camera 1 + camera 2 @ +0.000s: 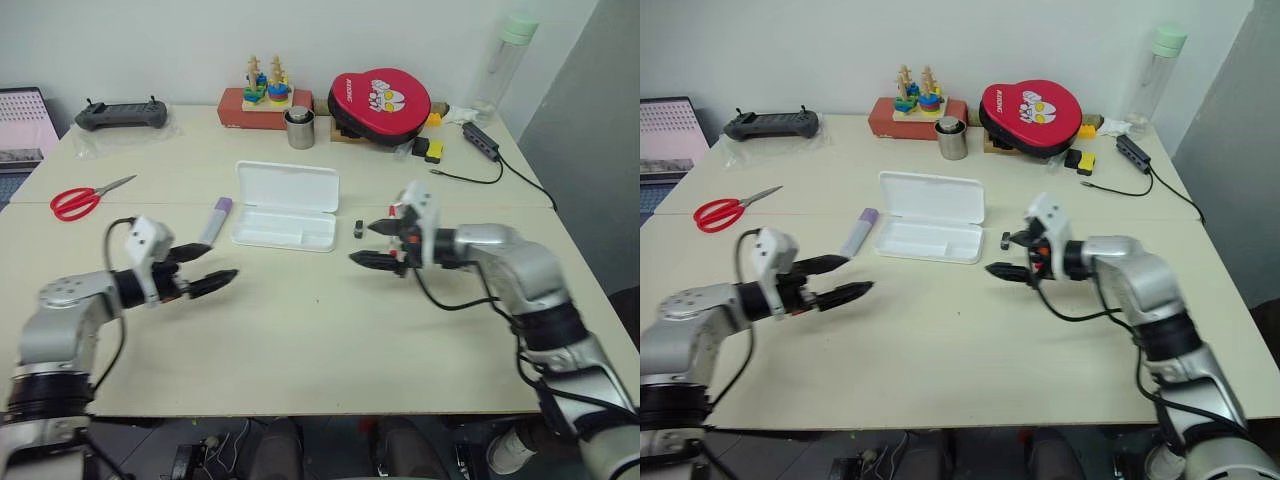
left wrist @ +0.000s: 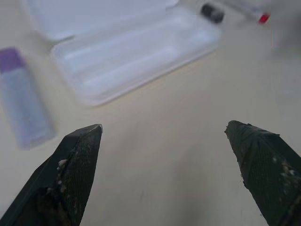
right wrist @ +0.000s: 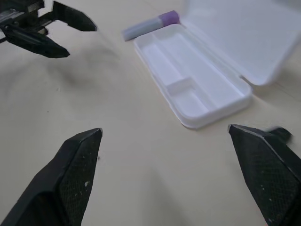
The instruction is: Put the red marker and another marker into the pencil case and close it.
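Pale counter (image 1: 300,330) up against a white wall, and the pencil case (image 1: 285,228) sits dead centre, lid flipped open toward 12, tray empty. Both my hands are spread apart and holding nothing: left hand (image 1: 205,270) at 8 o'clock of the case, right hand (image 1: 378,243) at 3. The lavender highlighter (image 1: 217,219) lies just beside the tray at 9, purple cap pointing to 12, long axis running 12 to 6. I'd pinch it across the barrel mid-length. Red marker (image 2: 251,10) is at 3, past the small black block (image 1: 358,229).
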Robot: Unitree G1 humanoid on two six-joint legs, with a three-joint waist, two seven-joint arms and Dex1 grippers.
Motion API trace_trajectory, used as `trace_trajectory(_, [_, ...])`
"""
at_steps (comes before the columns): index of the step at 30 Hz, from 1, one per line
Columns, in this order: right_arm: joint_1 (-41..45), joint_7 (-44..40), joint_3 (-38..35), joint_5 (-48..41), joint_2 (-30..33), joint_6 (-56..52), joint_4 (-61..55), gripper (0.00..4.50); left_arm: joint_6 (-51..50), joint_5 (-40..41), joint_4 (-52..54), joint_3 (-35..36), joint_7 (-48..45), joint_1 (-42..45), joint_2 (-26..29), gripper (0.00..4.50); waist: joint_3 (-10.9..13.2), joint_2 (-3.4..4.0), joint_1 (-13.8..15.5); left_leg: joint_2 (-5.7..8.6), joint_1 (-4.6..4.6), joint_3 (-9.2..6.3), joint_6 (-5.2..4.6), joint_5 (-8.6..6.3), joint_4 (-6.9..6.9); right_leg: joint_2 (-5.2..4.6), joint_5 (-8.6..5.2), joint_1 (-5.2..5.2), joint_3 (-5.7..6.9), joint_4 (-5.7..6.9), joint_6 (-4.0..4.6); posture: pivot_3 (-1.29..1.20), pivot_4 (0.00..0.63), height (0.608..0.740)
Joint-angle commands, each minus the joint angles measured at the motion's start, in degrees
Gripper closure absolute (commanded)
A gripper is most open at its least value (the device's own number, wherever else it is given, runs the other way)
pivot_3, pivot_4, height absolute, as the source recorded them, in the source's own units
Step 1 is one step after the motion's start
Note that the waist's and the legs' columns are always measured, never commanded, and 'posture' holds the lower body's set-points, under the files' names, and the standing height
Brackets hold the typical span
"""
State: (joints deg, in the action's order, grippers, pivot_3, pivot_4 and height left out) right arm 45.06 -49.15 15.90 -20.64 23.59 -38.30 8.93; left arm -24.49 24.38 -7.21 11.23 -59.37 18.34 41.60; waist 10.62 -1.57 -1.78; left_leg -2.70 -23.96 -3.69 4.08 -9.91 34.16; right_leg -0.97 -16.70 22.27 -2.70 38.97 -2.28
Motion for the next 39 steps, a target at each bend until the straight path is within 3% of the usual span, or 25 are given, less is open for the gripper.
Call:
trace_trajectory(1, [5.7,-1.7,1.4,4.7,-3.8,8.2,11.4,0.02,-1.4,1.9,6.0,0.2,5.3,1.4,-3.7,0.00,0.0,-0.01,0.0,0.02,-0.03,-0.04,0.00,0.00,0.01,0.00,0.01,0.01,0.01,0.00,-0.01,0.00,0.150,0.740])
trace_trajectory(9, [13.2,-2.4,0.9,10.8,-11.8,18.4,29.7,0.02,-3.9,3.9,13.7,-0.3,12.7,-0.3,-11.3,0.00,0.0,0.00,-0.1,0.02,0.00,-0.10,0.00,0.00,-0.05,0.02,0.05,0.00,0.04,0.05,0.01,0.00,0.150,0.740])
trace_trajectory(27, [22.1,-0.8,2.0,22.3,-21.9,25.1,53.1,0.02,-2.9,4.2,14.3,2.0,19.0,0.0,-13.2,0.00,0.0,0.00,-0.2,0.03,0.04,-0.14,0.01,0.00,-0.06,0.04,0.05,-0.03,0.04,0.06,0.02,0.00,0.150,0.740])
trace_trajectory(30, [23.6,0.4,1.6,23.9,-22.7,25.6,56.2,0.55,-3.0,4.5,14.8,2.5,19.8,-0.4,-13.0,0.00,0.0,0.00,-0.1,0.03,0.04,-0.16,0.01,0.00,-0.06,0.04,0.05,-0.03,0.06,0.06,0.02,0.00,0.150,0.740])
trace_trajectory(39, [24.6,0.1,-0.5,24.9,-23.3,27.8,58.6,2.70,-3.1,5.0,15.7,3.6,21.7,-1.2,-12.6,0.00,0.0,0.00,-0.1,0.04,0.04,-0.18,0.01,0.00,-0.06,0.04,0.05,-0.04,0.07,0.05,0.02,0.00,0.150,0.740])
